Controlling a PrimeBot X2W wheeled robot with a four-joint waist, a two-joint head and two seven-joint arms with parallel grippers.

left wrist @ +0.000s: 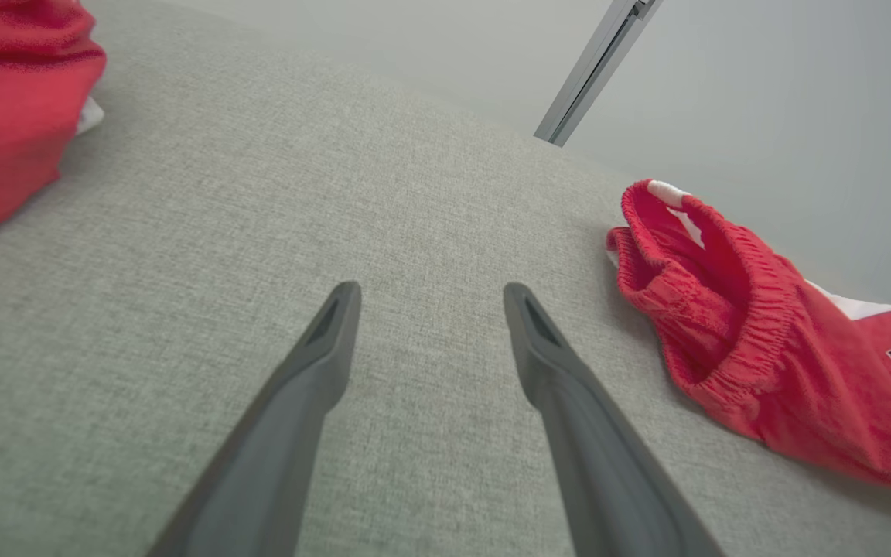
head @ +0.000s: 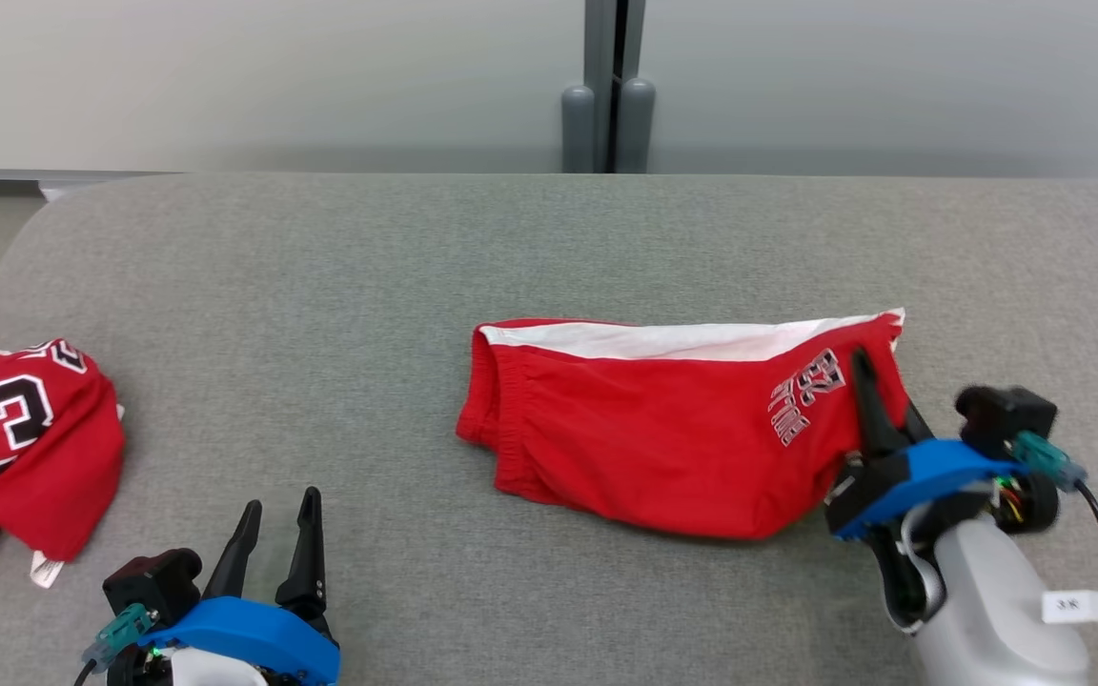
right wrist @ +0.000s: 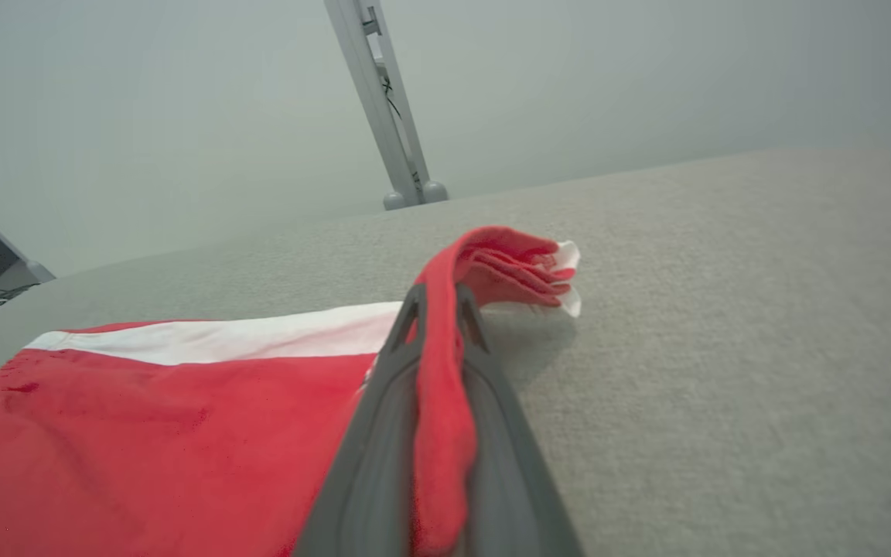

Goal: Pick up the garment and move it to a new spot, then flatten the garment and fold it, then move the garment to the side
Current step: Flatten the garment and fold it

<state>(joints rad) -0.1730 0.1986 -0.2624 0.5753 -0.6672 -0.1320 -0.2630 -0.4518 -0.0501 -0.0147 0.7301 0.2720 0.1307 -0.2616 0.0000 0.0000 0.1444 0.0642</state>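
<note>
- A pair of soft red cloth shorts (head: 644,438) lies right of centre on the grey woven-fabric table top (head: 320,267). It is spread flat in a broad slab, with a white band along the far edge and printed lettering near its right end.
- The right gripper (head: 862,367) is clamped tight on the shorts' right edge. In the right wrist view a ridge of red cloth is pinched between the two dark fingers (right wrist: 376,433) and bunches into a small red-and-white tuft past their tips.
- The left gripper (head: 280,505) hangs over bare table at the near left, jaws spread wide, holding nothing, well apart from the shorts.
- By my reading the fold is the step in hand: the cloth lies flat and one end is gripped for carrying over.
- The next move calls for lifting that edge only a little and drawing it leftwards across to the gathered elastic waistband (left wrist: 762,309), so the layers land square. The limp knit could drag or wrinkle.
- A crumpled red basketball shirt with black-and-white numerals (head: 25,429) sits at the table's left edge, well apart.
</note>
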